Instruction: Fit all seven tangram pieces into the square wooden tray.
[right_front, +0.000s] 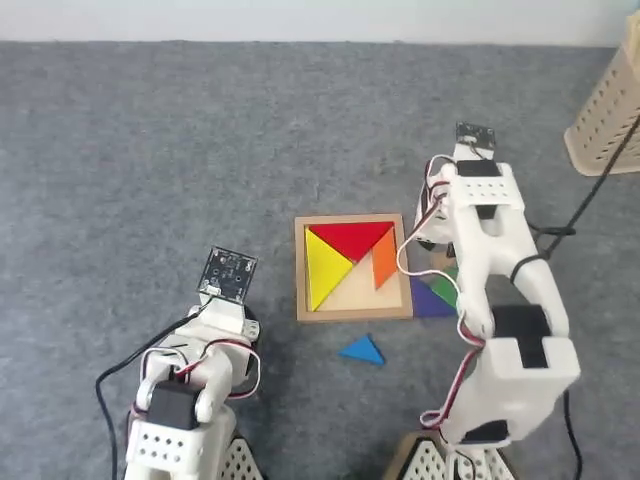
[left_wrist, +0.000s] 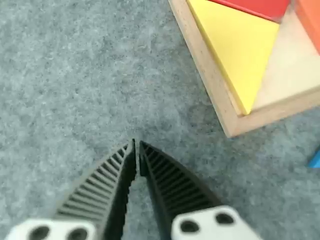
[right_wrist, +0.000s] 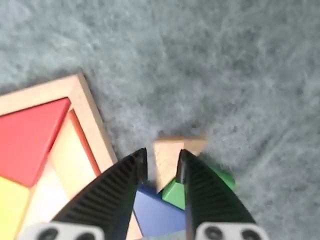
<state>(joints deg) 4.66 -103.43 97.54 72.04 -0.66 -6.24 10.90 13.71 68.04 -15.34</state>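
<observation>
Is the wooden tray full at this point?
Partly filled: the tray holds only the red triangle, yellow triangle and orange piece, bare wood showing; the blue triangle lies outside on the carpet.

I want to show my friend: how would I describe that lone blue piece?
Find the square wooden tray on the grey carpet. Just outside its unfilled corner lies a small blue triangle. Unlike the other loose pieces, bunched beside the tray, it lies alone.
</observation>
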